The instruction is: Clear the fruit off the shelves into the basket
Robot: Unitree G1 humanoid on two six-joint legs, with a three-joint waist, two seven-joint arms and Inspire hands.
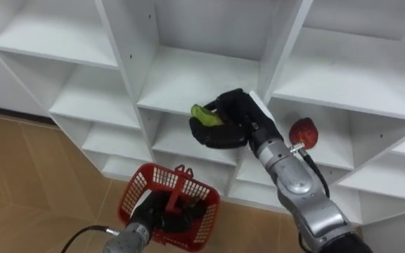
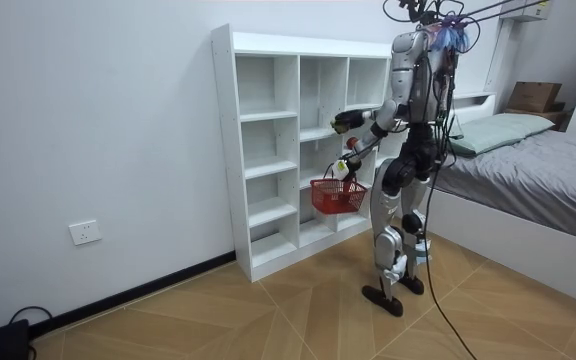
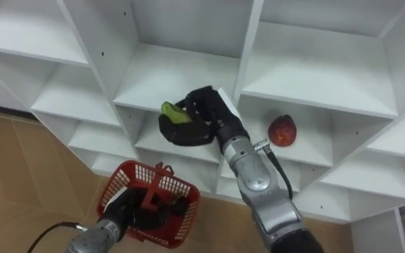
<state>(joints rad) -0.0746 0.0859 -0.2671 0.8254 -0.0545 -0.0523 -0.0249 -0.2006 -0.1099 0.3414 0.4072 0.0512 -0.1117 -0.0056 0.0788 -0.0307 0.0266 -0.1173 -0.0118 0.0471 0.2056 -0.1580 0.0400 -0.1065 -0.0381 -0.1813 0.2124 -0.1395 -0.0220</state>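
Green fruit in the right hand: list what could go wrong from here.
1. The green fruit pokes out of the right hand's curled fingers; it could slip.
2. The red basket, by the left hand, is lower and further left; releasing here would likely miss it.
3. The red fruit lies beside the forearm; a swing might knock it off.
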